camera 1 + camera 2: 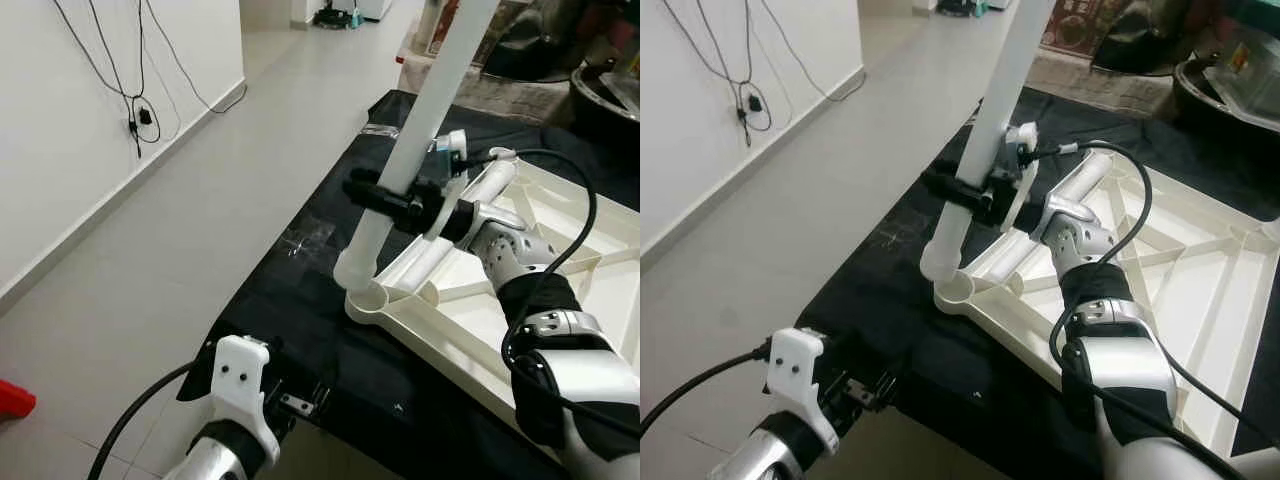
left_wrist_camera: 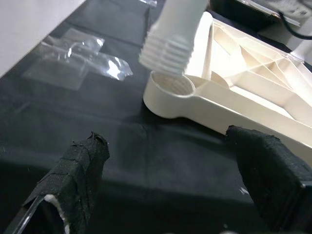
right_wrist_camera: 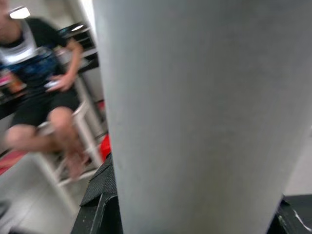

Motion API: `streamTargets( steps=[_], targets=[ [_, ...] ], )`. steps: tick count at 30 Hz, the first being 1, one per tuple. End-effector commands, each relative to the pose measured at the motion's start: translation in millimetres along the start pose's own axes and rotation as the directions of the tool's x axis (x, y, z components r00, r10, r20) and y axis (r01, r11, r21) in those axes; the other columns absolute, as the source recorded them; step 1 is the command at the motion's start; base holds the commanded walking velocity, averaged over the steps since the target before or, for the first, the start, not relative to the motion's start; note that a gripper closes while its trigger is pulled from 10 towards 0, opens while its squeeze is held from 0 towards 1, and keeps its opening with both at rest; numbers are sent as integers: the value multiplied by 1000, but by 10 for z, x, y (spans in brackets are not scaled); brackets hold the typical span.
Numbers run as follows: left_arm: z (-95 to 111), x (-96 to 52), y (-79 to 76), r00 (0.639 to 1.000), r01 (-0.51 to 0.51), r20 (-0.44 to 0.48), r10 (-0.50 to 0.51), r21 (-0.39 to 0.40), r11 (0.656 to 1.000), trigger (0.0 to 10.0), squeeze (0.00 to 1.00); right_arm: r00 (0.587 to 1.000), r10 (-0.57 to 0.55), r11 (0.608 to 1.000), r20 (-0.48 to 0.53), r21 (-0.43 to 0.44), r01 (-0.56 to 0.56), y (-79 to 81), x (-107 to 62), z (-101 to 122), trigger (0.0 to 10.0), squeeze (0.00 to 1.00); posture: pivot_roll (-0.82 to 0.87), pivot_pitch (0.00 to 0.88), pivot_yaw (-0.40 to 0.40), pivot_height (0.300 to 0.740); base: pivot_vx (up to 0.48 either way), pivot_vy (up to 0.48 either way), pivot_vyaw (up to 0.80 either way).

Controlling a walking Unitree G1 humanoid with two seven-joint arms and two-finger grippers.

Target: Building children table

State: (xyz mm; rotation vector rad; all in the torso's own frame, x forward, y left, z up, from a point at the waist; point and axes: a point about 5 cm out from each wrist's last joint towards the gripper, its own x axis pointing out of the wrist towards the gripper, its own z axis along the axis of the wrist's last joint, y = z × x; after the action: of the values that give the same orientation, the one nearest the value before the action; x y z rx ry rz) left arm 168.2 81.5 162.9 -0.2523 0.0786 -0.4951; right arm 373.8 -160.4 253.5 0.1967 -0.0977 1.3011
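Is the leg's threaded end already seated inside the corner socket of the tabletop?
No. In the left wrist view the threaded end of the white leg hangs just above the open corner socket, tilted, with its threads exposed.

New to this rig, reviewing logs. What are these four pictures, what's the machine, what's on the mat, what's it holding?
It is a humanoid robot with two silver arms, each ending in two black fingers. Two pictures come from its head cameras, looking down; the other two from cameras on each wrist.

On a black mat lies an upturned white plastic tabletop with ribs. The right gripper is shut on a white table leg, its threaded end tilted just above the corner socket. The left gripper hangs open near the mat's edge. A seated person shows in the right wrist picture.
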Motion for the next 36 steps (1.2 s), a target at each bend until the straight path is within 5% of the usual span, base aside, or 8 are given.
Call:
streamTargets(
  steps=[1, 20, 36],
  targets=[
    [-9, -40, -42, 1000, 7, -27, -7, -6, 1000, 10000, 0, 998, 61, 998, -31, -3, -61, 20, -48, -23, 10000, 0, 141, 265, -100, 740, 0, 0, 0],
    [12, -63, -82, 999, 9, -48, -9, 6, 1000, 10000, 0, 987, 63, 994, -148, -82, -76, 8, -79, -181, 10000, 0, 140, 261, -97, 740, 0, 0, 0],
    [12, -48, -84, 998, 12, -56, -12, 9, 1000, 10000, 0, 938, 220, 951, -268, -155, -267, 137, 29, -240, 10000, 0, 134, 256, -95, 740, 0, 0, 0]
  ],
)
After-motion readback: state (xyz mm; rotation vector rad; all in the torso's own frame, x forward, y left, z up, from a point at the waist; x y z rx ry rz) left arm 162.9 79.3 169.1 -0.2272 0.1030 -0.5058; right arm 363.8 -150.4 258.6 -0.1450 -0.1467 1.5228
